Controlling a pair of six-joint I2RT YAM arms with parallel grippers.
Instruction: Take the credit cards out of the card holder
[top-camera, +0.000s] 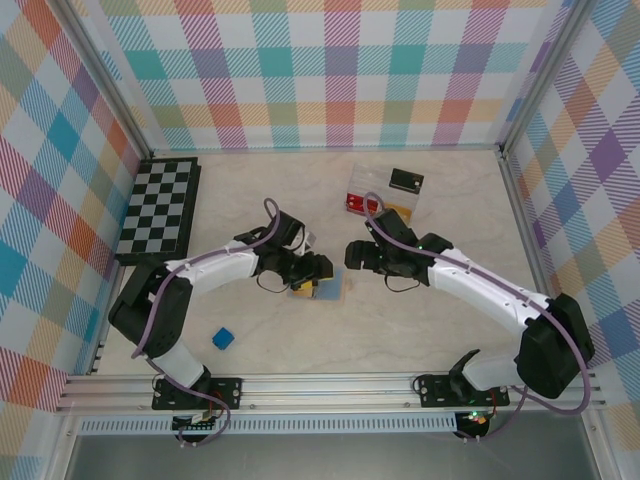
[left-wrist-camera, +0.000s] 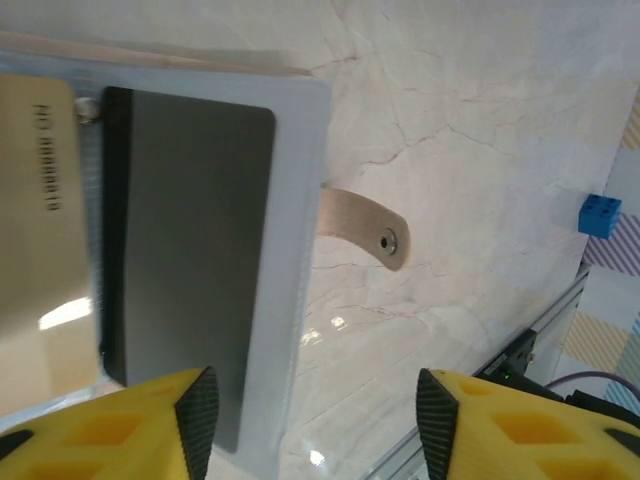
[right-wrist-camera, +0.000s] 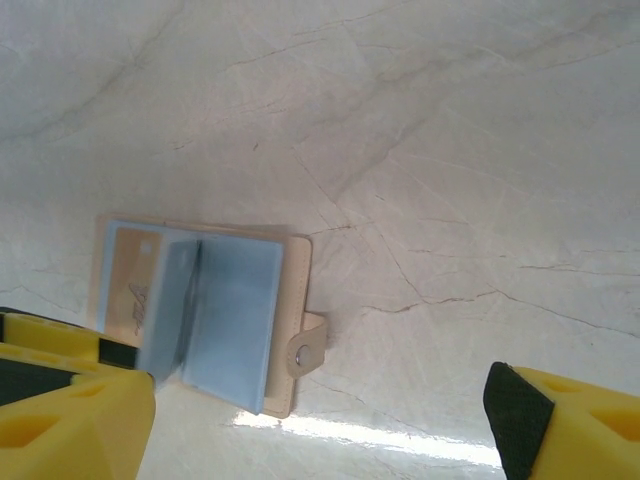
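The card holder (top-camera: 318, 290) lies open on the table between my two grippers, tan outside, light blue lining (right-wrist-camera: 235, 315). Its snap strap (left-wrist-camera: 365, 225) sticks out flat to one side. A tan card with printed digits (left-wrist-camera: 40, 250) sits in one panel. Beside it is a dark grey rounded-corner panel (left-wrist-camera: 190, 260) in a sleeve. A red credit card (top-camera: 358, 204) and a dark one (top-camera: 406, 180) lie in the clear box. My left gripper (left-wrist-camera: 315, 420) hovers open over the holder's edge. My right gripper (right-wrist-camera: 320, 420) is open just beside the holder, gripping nothing.
A clear plastic box (top-camera: 385, 190) stands behind the right gripper. A small blue cube (top-camera: 222, 339) lies near the front left, also seen from the left wrist as the blue cube (left-wrist-camera: 599, 214). A chessboard (top-camera: 160, 205) lies at the left wall.
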